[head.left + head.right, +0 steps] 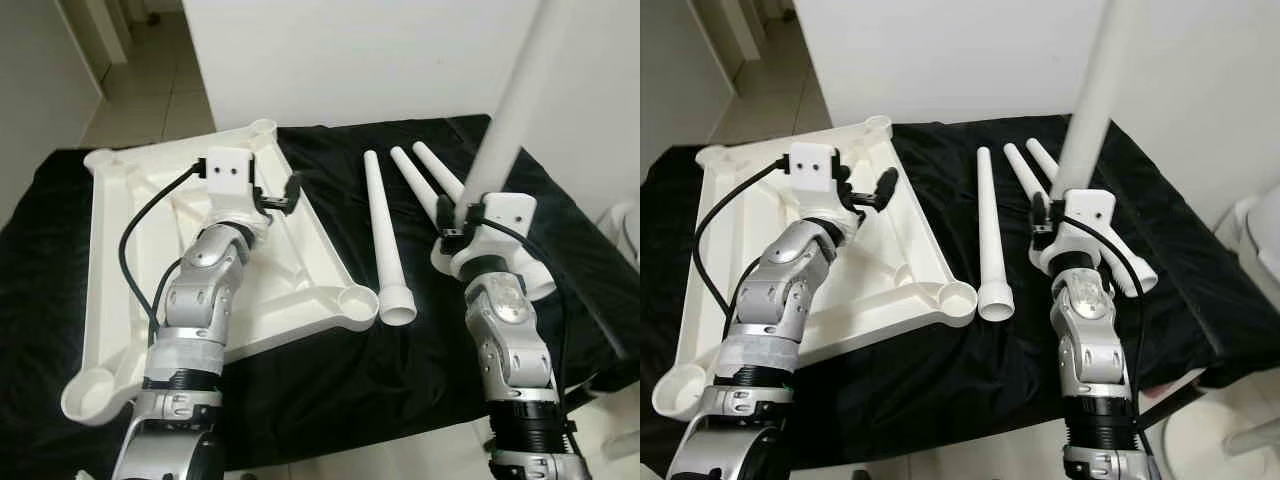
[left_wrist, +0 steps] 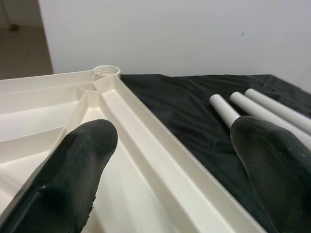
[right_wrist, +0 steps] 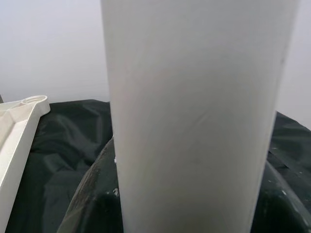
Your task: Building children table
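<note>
A: Where was everything?

B: Top (image 1: 120,250) lay upside down on the black-draped tabletop (image 1: 330,380), ribs up, threaded sockets at the corners. Three legs (image 1: 385,235) lay side by side just right of it, wide ends toward the robot. Fourth leg (image 1: 515,90) was upright in the right gripper (image 1: 458,215).

A: Jaws?

B: Right jaws were closed around the lower part of that leg; the wrist view was mostly white tube, with dark fingers (image 3: 92,199) either side. Left gripper (image 2: 175,145) hung over the top's right rim, jaws wide open, holding nothing.

A: Handling?

B: I'd guess hollow plastic, light and stiff. Smooth and tapered though, so likely to slip or spin in the jaws under torque. Held low with most of the length above, it would lever easily. Gripping nearer the wide end should help when seating it.

A: And the top?

B: Broad, rigid, probably light enough to skate on the cloth. Rim or a rib looked like the sensible hold for bracing it.
</note>
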`<state>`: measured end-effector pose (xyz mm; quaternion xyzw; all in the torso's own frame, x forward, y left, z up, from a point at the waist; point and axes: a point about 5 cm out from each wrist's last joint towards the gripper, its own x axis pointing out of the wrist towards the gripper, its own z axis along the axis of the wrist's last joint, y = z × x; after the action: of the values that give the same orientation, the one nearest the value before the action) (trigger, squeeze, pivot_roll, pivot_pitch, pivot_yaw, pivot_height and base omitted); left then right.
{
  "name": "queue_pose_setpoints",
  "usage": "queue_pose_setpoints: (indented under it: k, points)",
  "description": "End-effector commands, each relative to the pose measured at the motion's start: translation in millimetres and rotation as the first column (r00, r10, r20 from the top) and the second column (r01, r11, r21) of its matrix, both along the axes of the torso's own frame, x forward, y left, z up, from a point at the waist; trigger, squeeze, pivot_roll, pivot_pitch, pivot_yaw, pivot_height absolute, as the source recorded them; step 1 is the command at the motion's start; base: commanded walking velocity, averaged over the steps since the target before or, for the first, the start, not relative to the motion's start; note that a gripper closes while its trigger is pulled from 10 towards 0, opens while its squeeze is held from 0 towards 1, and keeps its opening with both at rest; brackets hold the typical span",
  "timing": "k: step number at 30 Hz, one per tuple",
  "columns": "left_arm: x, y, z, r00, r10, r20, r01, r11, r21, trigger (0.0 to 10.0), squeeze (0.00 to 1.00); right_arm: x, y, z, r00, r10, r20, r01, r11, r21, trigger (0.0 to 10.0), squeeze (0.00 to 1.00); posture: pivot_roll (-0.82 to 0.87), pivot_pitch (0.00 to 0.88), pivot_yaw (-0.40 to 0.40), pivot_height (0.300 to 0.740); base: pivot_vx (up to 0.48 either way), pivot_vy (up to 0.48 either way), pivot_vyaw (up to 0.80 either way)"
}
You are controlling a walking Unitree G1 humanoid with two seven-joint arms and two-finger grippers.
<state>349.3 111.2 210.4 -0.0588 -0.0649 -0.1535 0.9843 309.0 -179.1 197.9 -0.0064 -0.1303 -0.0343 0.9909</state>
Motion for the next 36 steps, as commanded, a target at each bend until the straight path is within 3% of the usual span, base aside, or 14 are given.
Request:
queue_pose_setpoints:
  k: [1,10,31,36]
  points:
    - [-0.6,1.5,-2.9,1.0,-0.007,0.01,0.007,1.0,0.007,10.0,0.0,-6.0,-1.3,-3.2,1.0,-0.013,0.013,0.013,1.0,-0.008,10.0,0.0,-0.06,0.011,0.021,0.74,0.0,0.0,0.0]
    - [-2.6,-3.9,-7.1,1.0,-0.022,0.017,0.022,1.0,0.016,10.0,0.0,-15.0,6.2,-13.4,1.0,-0.017,-0.003,0.017,1.0,-0.013,10.0,0.0,-0.07,0.0,0.034,0.74,0.0,0.0,0.0]
    - [-2.3,-4.1,-5.9,0.999,-0.024,0.048,0.023,1.0,0.017,10.0,0.0,-13.2,3.9,-13.1,1.0,-0.02,-0.006,0.02,0.999,-0.048,10.0,0.0,-0.07,0.0,0.023,0.74,0.0,0.0,0.0]
    - [-2.8,-3.5,-6.2,0.998,-0.027,0.051,0.026,0.999,0.022,10.0,0.0,-13.2,5.1,-14.0,1.0,-0.02,-0.008,0.019,0.999,-0.05,10.0,0.0,-0.07,0.0,0.025,0.74,0.0,0.283,0.0]
